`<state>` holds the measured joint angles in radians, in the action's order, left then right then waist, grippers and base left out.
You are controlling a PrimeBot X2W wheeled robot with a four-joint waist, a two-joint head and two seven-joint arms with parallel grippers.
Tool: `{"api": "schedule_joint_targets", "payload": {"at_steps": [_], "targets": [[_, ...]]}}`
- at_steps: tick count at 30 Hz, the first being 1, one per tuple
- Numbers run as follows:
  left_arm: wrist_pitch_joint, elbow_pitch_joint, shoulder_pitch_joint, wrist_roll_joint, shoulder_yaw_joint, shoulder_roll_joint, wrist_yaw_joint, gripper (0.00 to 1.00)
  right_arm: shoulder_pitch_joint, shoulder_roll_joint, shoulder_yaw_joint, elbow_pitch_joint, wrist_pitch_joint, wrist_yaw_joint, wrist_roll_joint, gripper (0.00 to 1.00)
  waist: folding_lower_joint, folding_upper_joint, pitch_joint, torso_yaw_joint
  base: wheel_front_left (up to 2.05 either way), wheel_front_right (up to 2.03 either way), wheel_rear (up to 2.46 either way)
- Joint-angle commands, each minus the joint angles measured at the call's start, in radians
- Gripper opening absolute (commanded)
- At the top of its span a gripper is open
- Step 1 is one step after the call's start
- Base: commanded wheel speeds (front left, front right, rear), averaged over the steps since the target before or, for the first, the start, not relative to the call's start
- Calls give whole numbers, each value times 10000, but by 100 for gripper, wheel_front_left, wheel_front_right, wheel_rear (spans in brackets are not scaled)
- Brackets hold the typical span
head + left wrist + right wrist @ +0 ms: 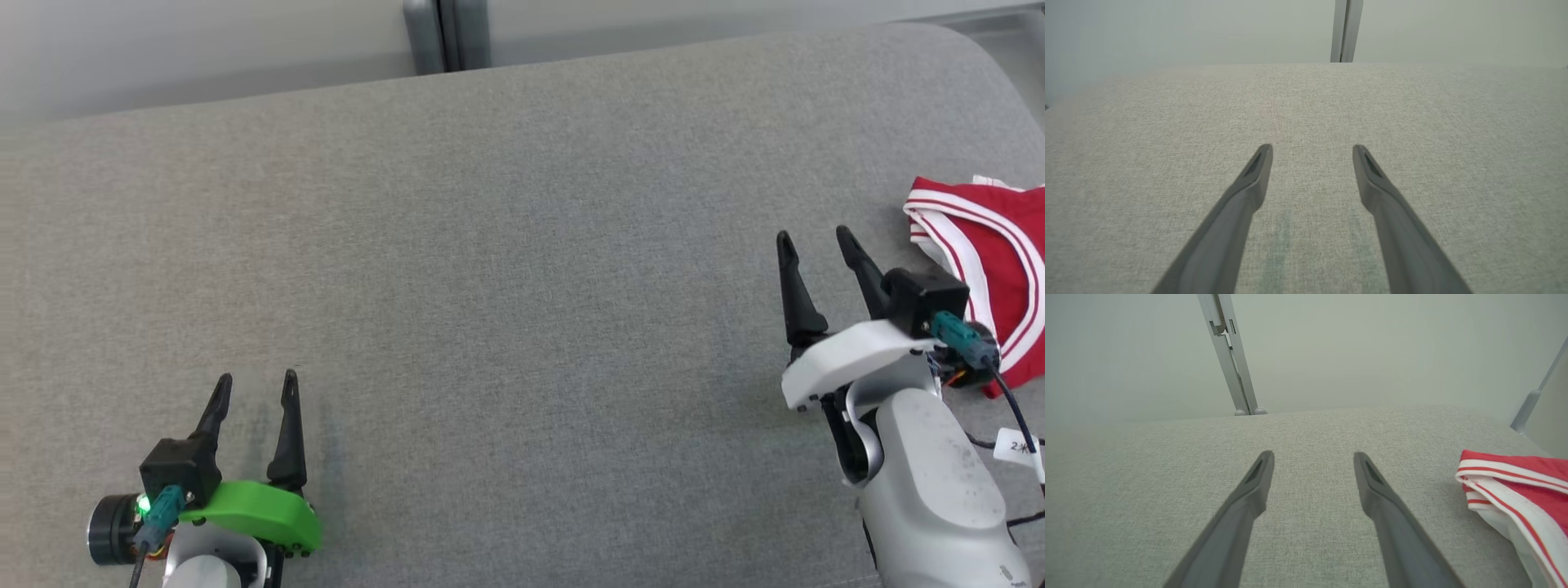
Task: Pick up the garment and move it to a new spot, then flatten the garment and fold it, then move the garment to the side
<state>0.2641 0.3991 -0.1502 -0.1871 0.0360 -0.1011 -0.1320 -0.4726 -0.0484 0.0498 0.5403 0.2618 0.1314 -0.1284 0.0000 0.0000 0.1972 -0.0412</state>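
A red fabric garment with white striped trim (992, 265) lies bunched at the right edge of the broad grey woven cushion surface (506, 269); it appears folded, though the frame edge cuts it off. The right gripper (816, 235) hovers just beside it, fingers spread and empty. The left gripper (255, 377) sits well apart, likewise spread and empty.

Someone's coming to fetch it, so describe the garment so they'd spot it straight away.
Look at the wide grey fabric surface and go to its right edge, just beyond the right gripper. The garment lies bunched there: bright red cloth with white bands and thin red stripes, unlike the plain grey all around it.
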Motion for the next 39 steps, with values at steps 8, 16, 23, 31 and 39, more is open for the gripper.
{"api": "schedule_joint_targets", "payload": {"at_steps": [8, 16, 23, 31, 39], "targets": [[-9, 119, 783, -20, -230, 183, 24, 100, 1412, -47, -131, -19, 38, -18, -357, 100, 0, 0, -1370, 677, 0, 0, 0], [-9, -57, 1289, -310, -72, 245, 26, 100, 2155, -48, -149, -65, 39, -18, -448, 100, 0, 0, -1749, 676, 0, 0, 0], [-9, -203, 1530, -387, -137, 273, 26, 100, 2382, -46, -64, -74, 37, -18, -632, 100, 0, 0, -1854, 638, 0, 0, 0], [-185, 138, 1390, -986, -136, 319, 1, 0, 2480, 75, 69, 246, -302, 2, -1154, 0, 0, 0, -1864, 633, 0, 0, 0], [-589, -73, 1281, -2481, -290, 339, 2, 0, 2644, 62, 100, -161, -670, 0, -2722, 0, 0, 0, -1869, 618, 0, 0, 0]]}}
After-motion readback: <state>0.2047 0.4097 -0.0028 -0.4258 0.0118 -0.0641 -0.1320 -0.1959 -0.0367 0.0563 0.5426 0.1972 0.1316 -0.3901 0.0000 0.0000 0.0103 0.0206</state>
